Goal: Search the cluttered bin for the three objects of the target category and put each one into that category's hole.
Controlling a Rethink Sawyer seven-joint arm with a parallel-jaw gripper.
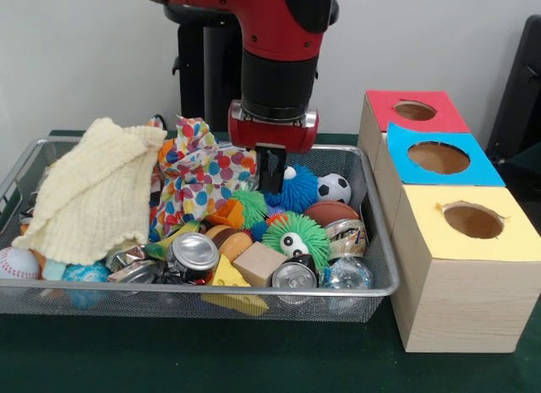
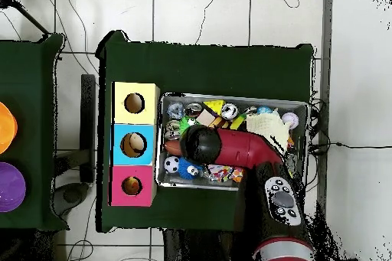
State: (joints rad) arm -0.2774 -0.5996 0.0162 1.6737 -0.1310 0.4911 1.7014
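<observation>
Wire-mesh bin [image 1: 382, 241] is crammed rim to rim; the pincer [image 1: 271, 169] hangs mid-bin, its spread impossible to tell.

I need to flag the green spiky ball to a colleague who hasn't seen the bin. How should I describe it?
Start at the wire mesh bin beside the three coloured boxes. Towards its front, on the box side, the green spiky ball sits just behind a silver can lying at the rim. Unlike the blue spiky ball farther back, it is bright green with two googly eyes.
</observation>
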